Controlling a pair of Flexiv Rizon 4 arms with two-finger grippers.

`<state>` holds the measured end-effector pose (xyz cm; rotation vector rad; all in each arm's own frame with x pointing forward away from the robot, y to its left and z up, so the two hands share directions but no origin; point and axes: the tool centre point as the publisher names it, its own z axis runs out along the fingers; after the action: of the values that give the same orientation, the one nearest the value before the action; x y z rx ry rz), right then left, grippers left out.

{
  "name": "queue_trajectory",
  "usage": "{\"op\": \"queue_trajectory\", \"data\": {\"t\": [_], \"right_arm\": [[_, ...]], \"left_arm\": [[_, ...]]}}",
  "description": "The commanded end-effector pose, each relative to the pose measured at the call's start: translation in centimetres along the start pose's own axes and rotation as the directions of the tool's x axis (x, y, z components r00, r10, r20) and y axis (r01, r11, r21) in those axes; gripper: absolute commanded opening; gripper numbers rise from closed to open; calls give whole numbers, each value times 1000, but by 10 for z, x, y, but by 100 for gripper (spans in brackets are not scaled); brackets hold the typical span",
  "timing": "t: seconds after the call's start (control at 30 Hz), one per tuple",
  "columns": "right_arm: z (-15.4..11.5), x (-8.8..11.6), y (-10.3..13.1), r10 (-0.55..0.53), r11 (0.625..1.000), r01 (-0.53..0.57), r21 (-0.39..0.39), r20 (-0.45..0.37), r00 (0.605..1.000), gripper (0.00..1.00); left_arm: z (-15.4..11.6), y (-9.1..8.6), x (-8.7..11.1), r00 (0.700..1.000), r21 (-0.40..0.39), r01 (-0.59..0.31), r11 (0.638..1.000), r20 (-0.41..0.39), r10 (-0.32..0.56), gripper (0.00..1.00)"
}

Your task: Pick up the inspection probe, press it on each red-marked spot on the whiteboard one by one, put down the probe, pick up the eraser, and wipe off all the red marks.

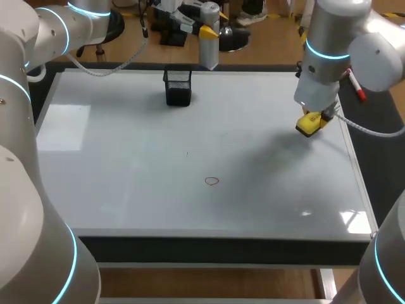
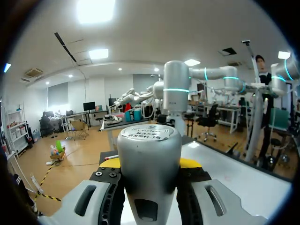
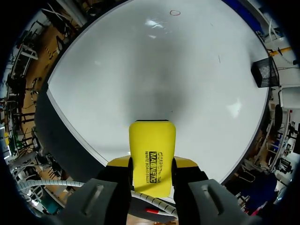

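Now the right end effector [image 1: 314, 118] grips the yellow eraser [image 1: 307, 125] over the whiteboard [image 1: 126, 183] at the frame's right; one red mark [image 1: 211, 182] sits near the centre. The left end effector [image 2: 149, 165] clamps the inspection probe [image 2: 149, 145].

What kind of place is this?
Probably a robot lab: a left arm and right arm stand at a whiteboard, the right gripper holds a yellow eraser, beside a mesh cup.

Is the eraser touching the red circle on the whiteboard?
Apart. Head view shows the eraser at the right edge of the whiteboard, well clear of the red circle.
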<state>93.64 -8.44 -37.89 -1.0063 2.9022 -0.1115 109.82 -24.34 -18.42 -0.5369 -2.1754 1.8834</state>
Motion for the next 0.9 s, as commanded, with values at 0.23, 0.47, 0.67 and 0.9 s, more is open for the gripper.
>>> {"op": "queue_trajectory", "data": {"t": [0.23, 0.47, 0.67, 0.9], "right_arm": [[-1, 0, -1, -2, 1000, 2, 2, -1, 1000, 0], [-1, 0, -1, -2, 1000, 2, 2, -1, 1000, 0], [-1, 0, -1, -2, 1000, 2, 2, -1, 1000, 0], [-1, 0, -1, -2, 1000, 2, 2, -1, 1000, 0]], "left_arm": [[5, -4, 7, 987, -7, -17, 1000, -158, 16, 0], [15, -15, 33, 983, -2, -46, 999, -179, 44, 0], [26, -20, 62, 978, 0, -56, 998, -203, 55, 0], [38, -21, 100, 973, 15, -59, 998, -220, 61, 0]]}}
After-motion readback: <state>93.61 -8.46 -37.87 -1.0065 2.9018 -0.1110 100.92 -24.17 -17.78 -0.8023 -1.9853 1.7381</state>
